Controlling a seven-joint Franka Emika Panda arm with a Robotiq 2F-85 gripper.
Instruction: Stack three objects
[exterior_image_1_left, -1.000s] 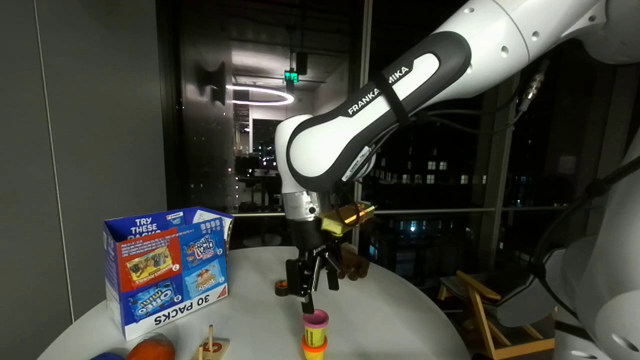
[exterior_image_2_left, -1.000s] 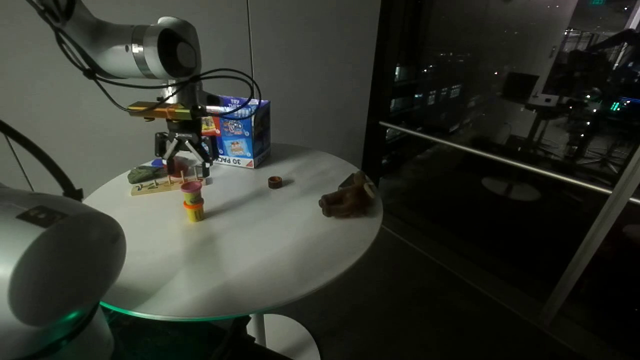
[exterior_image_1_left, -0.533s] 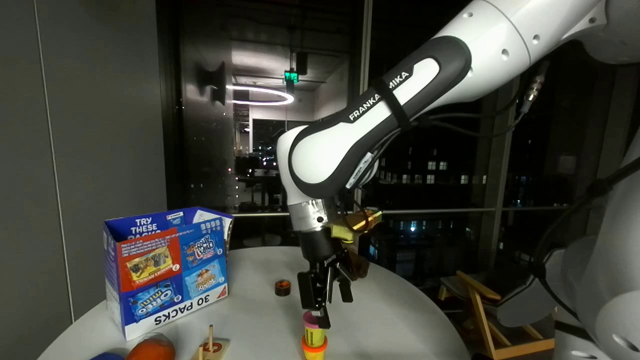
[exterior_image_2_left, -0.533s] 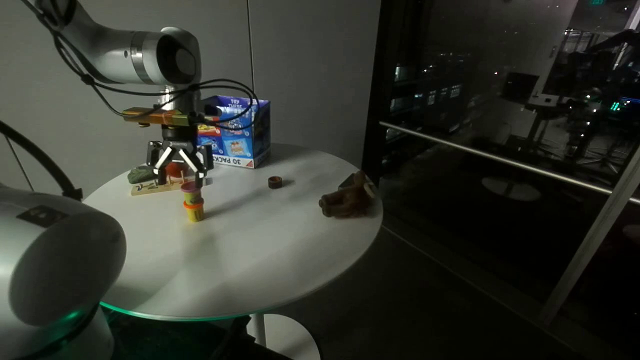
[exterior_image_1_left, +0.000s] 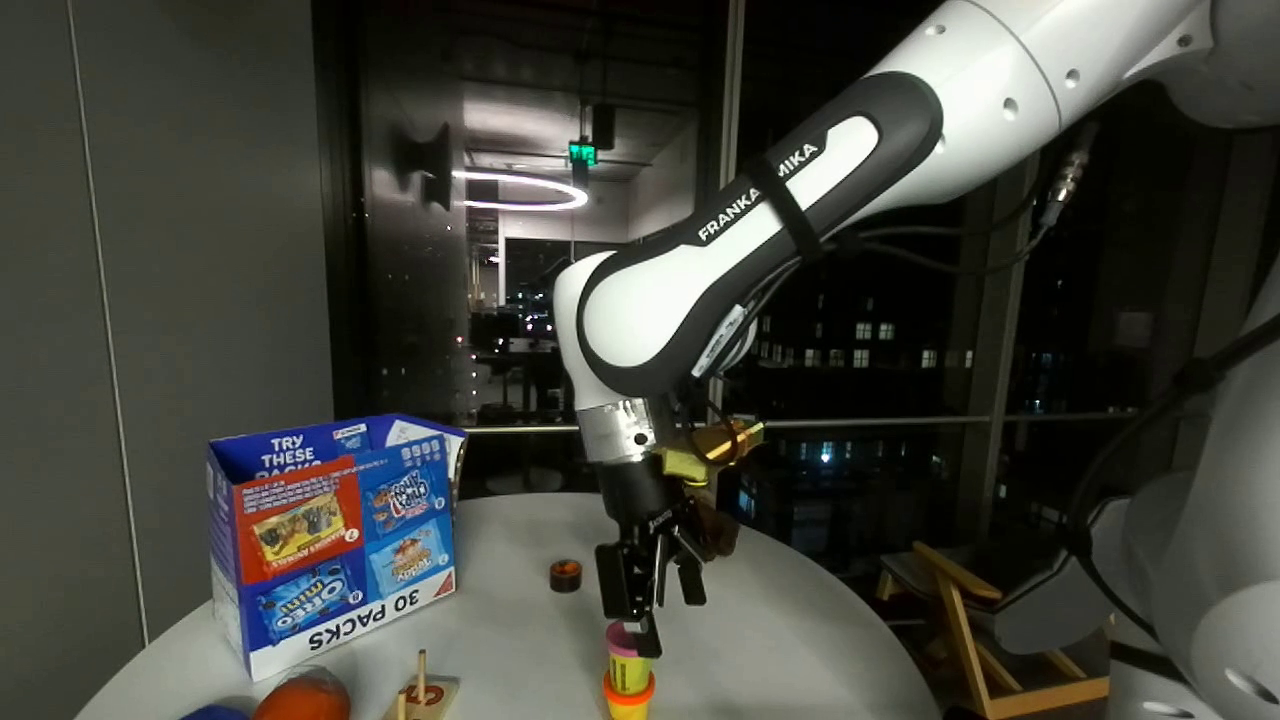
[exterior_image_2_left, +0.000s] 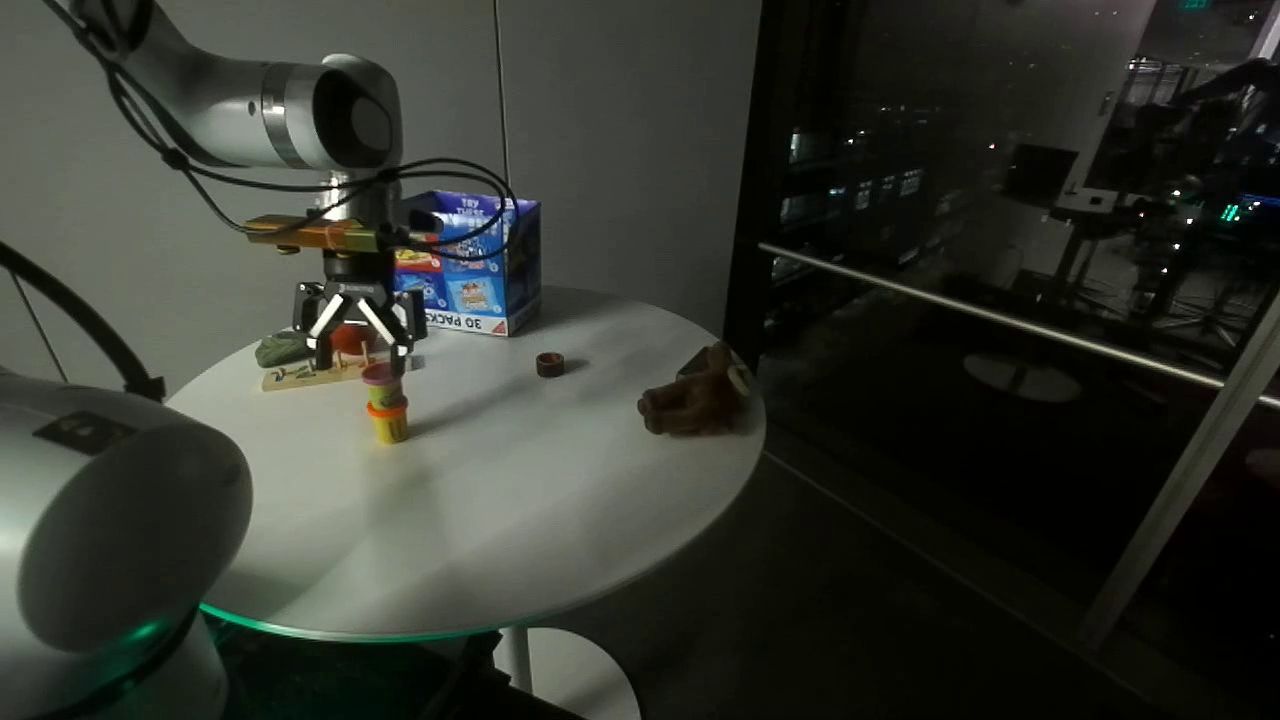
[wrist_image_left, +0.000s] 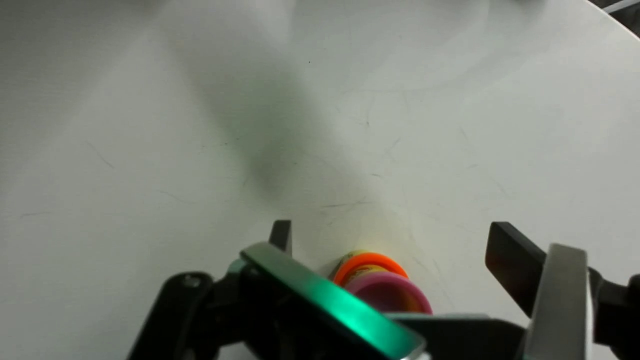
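Gripper first: in an exterior view it points down over a round white table, nearer the left edge than the right, its jaws standing wide apart and holding nothing. Near its tips, two small yellow tubs stand upright in a stack: a pink-topped tub sits on an orange-topped tub. The third piece, a small brown round piece, rests by itself on the table, well apart from the stack and toward the far edge. A wooden board with pegs lies near the left part of the edge, a red ball just behind it. By the right edge lies a brown stuffed toy.

In an exterior view, a large blue carton stands by the table's left edge, and a dark fingertip overlaps the pink top; whether they touch, I cannot tell. The white robot arm slants down from the upper right.

Wrist view: the gripper's fingers come in from below with a broad gap, the stack showing between them, nearer the left-hand finger and partly hidden by the gripper. Bare tabletop fills the rest, its edge crossing the upper right corner.
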